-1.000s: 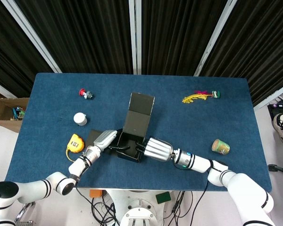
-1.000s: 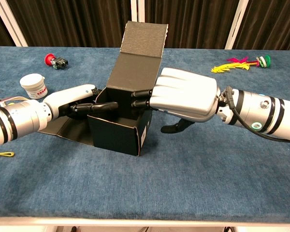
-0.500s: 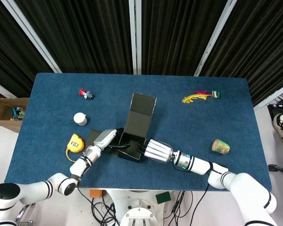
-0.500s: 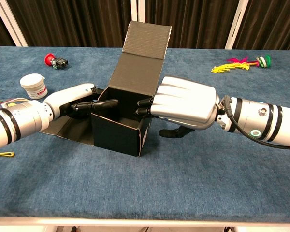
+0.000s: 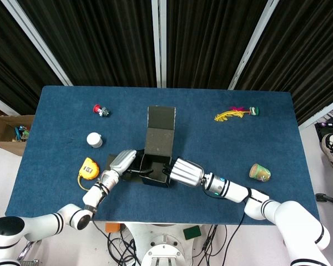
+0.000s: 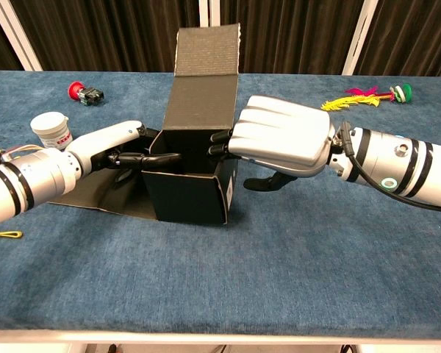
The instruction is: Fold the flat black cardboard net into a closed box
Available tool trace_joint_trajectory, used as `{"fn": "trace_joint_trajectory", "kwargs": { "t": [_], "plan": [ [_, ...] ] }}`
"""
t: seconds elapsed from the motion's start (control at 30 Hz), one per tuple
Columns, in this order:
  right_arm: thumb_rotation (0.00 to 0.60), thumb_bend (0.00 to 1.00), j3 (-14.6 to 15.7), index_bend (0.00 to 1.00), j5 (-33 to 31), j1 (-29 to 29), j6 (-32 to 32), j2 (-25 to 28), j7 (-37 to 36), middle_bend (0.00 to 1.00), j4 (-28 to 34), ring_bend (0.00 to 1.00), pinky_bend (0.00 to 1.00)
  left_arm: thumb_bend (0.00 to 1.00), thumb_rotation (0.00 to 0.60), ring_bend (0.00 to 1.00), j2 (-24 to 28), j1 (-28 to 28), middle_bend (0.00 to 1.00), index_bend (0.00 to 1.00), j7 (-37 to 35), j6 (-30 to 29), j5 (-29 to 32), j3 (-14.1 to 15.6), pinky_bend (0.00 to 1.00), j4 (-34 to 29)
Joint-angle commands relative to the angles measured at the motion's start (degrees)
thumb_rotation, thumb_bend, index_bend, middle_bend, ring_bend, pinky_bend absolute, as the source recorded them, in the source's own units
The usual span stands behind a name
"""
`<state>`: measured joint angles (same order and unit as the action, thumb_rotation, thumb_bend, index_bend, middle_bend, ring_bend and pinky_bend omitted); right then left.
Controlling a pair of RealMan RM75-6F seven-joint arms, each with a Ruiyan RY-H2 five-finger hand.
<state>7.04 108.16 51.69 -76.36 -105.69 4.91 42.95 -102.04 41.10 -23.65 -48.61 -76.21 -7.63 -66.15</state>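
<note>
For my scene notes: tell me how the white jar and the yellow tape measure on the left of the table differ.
The white jar is a plain round tub standing upright, while the yellow tape measure is a flatter yellow body with black parts and a loose yellow cord trailing off it. The jar sits farther from the robot; the tape measure lies nearer, close beside the left hand. Both rest untouched on the blue table, left of the black box.

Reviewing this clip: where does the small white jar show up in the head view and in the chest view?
Head view: the white jar stands left of centre on the blue table, above the yellow tape measure.
Chest view: the white jar is at the left edge, just beyond the left hand.
Shared landmark: the black box, to the jar's right in both.
</note>
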Motion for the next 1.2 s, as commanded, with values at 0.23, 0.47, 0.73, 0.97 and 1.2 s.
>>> {"fn": "trace_joint_trajectory", "kwargs": {
  "t": [0.23, 0.47, 0.73, 0.97, 1.2],
  "plan": [
    [0.6, 0.01, -2.31, 0.0, -2.24, -1.11, -0.12, 2.66, 1.63, 0.08, 4.3, 0.71, 1.0, 0.0, 0.266, 0.19, -0.19, -0.31, 0.22, 0.22, 4.74, -1.79, 0.71, -0.81, 0.51, -0.99],
    [0.6, 0.01, -3.33, 0.0, -5.23, -5.88, -3.52, 5.71, 1.31, 0.09, 10.77, 0.71, 1.0, 0.0, 0.267, 0.11, 2.27, -1.24, 0.13, 0.1, 9.78, -4.1, 0.77, -0.85, 0.41, -4.77],
    [0.6, 0.01, -2.74, 0.02, -17.59, -18.6, -3.39, 9.77, -3.92, 0.16, 26.0, 0.71, 1.0, 0.0, 0.269, 0.09, 8.3, -4.81, 0.12, 0.09, 16.99, -10.27, -0.17, 0.4, 0.37, -14.68],
    [0.6, 0.0, -6.63, 0.0, -33.43, -23.49, 6.62, 9.45, -13.48, 0.11, 40.16, 0.71, 1.0, 0.0, 0.274, 0.09, 12.7, -8.13, 0.12, 0.09, 18.99, -16.63, -2.2, 0.72, 0.37, -20.8],
    [0.6, 0.0, -12.95, 0.0, -44.86, -20.17, 17.92, 6.38, -12.17, 0.03, 46.04, 0.69, 1.0, 0.0, 0.271, 0.09, 15.49, -10.81, 0.12, 0.09, 16.81, -19.4, -2.31, 0.92, 0.37, -23.97]
  ]
}}
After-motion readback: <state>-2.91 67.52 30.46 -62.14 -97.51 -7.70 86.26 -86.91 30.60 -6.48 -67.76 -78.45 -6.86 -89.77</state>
